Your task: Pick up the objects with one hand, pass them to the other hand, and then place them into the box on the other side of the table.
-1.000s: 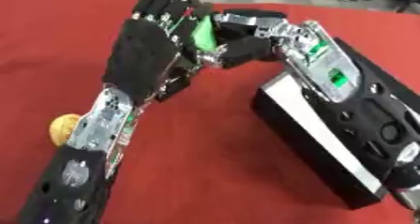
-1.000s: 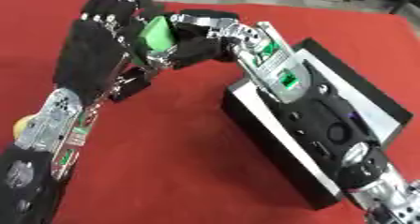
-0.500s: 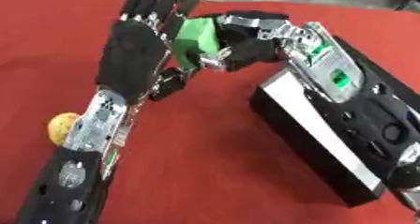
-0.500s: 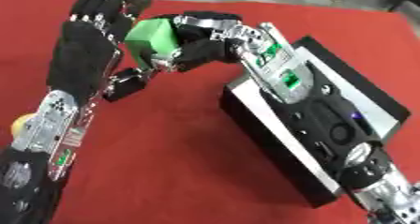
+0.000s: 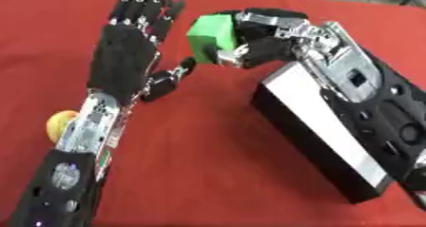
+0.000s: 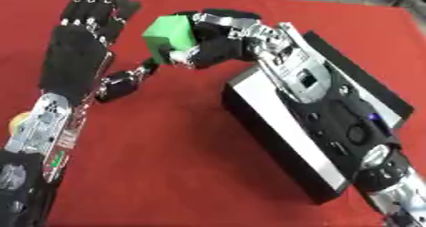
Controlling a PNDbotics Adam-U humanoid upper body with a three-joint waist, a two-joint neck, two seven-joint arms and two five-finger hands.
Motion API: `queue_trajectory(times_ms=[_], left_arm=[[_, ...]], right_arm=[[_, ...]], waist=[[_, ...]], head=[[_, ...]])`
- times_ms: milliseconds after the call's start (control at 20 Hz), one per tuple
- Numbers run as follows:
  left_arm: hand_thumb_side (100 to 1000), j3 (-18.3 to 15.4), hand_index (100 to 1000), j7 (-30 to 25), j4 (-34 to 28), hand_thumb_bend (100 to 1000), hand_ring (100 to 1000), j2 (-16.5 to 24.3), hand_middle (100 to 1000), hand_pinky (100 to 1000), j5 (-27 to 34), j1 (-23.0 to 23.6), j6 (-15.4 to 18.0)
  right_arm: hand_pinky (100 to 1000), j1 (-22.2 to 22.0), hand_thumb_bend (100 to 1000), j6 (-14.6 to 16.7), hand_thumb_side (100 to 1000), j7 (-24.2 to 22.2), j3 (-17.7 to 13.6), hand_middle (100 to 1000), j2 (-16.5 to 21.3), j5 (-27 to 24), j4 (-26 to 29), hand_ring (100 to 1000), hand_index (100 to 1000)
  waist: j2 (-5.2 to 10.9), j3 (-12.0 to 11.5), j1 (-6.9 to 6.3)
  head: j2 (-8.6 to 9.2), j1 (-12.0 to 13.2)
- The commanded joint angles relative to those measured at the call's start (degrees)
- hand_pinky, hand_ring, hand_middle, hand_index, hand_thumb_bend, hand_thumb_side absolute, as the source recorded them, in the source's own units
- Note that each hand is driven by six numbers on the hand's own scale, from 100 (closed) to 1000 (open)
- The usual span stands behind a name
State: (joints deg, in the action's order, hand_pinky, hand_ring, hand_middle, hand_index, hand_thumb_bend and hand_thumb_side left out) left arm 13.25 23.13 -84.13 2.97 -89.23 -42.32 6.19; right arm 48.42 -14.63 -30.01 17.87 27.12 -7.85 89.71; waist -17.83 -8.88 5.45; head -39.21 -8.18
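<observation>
Cube (image 5: 209, 31), matte green with square edges, is pinched in my right hand (image 5: 258, 43), fingers curled round it, above the red cloth table (image 5: 208, 155). My left hand (image 5: 129, 45) sits at 9 o'clock of the cube, just apart, fingers open and partly bent, thumb angled toward it. Box (image 5: 320, 131), black, rectangular, with a pale glossy side, lies at 4 o'clock under my right forearm. Small round yellow thing (image 5: 58, 124) shows beside the left forearm at 8 o'clock.

Right hand (image 5: 266, 41) pinching the cube; left hand (image 5: 125, 55) open, fingers partly bent
</observation>
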Motion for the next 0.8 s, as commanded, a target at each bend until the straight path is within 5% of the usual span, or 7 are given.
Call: queue_trajectory(times_ms=[50,500,800], left_arm=[[260,-0.1,800,-0.8,-0.8,495,804,2.6,677,830,1.1,0.4,0.3],[287,-0.8,793,-2.7,-4.5,480,771,8.6,657,824,6.6,3.6,0.3],[315,-1.9,784,-4.8,-7.2,420,785,13.4,661,842,12.7,6.0,-0.3]], right_arm=[[965,0.0,100,-0.2,283,0.7,-1.6,708,2.9,-1.4,2.0,934,783],[967,-4.3,100,-0.8,293,1.5,-4.7,735,7.9,-6.7,7.8,942,805],[968,-8.6,100,1.5,255,-1.0,-8.7,764,13.2,-10.4,12.6,953,833]], waist=[[3.16,0.3,-0.60],[4.52,1.3,-1.62],[4.88,1.3,-2.29]], head=[[-0.60,0.1],[-1.28,-0.2],[-1.42,-1.2]])
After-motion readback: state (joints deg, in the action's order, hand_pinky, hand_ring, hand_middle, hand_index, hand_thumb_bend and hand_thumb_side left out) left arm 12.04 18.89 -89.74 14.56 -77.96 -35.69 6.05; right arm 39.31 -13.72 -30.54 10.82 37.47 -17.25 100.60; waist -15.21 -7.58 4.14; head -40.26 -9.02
